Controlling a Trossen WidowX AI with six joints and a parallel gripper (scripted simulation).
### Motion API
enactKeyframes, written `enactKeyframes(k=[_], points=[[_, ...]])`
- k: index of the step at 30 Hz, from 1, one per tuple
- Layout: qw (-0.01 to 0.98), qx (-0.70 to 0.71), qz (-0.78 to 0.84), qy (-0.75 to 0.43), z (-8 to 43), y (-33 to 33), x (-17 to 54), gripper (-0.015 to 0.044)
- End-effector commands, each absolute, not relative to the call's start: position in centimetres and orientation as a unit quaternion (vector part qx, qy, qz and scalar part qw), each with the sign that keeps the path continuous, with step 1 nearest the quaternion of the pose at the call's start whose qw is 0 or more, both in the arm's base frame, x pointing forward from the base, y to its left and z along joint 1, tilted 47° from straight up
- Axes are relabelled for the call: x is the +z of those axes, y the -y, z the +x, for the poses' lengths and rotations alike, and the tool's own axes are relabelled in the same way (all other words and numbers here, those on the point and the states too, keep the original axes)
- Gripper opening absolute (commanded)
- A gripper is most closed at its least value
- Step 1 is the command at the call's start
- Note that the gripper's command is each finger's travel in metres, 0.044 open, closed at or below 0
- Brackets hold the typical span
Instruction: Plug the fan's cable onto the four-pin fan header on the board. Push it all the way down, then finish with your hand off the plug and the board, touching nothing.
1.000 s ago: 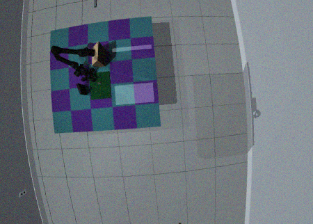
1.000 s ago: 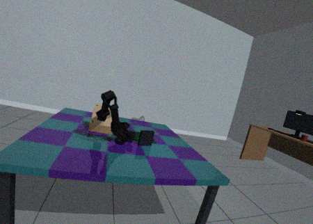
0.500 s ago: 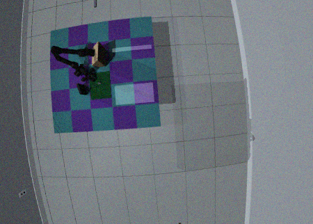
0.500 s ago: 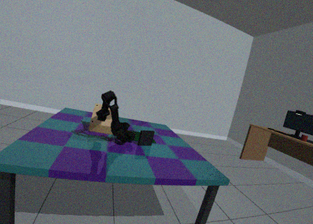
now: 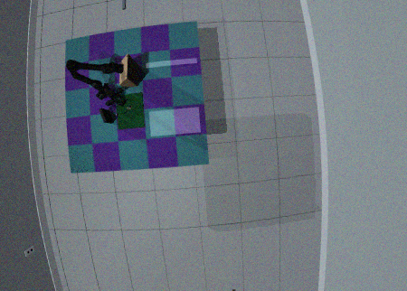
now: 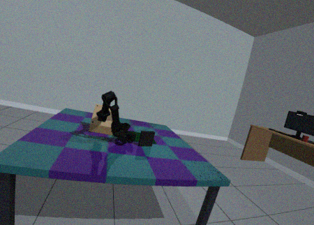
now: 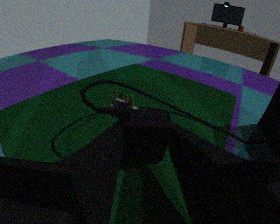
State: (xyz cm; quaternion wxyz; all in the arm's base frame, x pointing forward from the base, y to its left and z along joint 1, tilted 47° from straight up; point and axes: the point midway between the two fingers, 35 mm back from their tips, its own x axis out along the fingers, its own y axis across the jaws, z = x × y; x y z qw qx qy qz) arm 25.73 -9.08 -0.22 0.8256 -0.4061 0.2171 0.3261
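Note:
The green board (image 5: 131, 118) (image 7: 191, 97) lies on the table. The four-pin header (image 7: 123, 103), with upright pins and a pale base, stands on it in the wrist view. My gripper (image 5: 122, 99) (image 7: 145, 127) is shut on the dark plug (image 7: 147, 122), just nearer the camera than the header. The pins show beyond the plug, so it is not over them; whether it touches the header's base I cannot tell. The black cable (image 7: 107, 81) loops over the board behind the header and runs right to the dark fan (image 5: 108, 116) (image 6: 146, 138) (image 7: 278, 112).
A tan wooden block (image 5: 128, 71) (image 6: 99, 121) stands beside the arm, near the board. The checkered teal and purple table (image 5: 163, 153) (image 6: 129, 168) carries everything. The cable's shadow crosses the board's left part in the wrist view. A desk (image 7: 226, 40) with a monitor stands far behind.

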Motion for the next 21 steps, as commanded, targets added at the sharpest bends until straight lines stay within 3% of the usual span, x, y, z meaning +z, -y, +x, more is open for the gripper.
enactKeyframes(k=[1,17,21], points=[[0.826,0.326,-0.405,-0.218,25.71,9.06,-0.22,0.0],[0.826,0.326,-0.405,-0.218,25.71,9.06,-0.22,0.0],[0.826,0.326,-0.406,-0.217,25.73,9.08,-0.22,0.0105]])
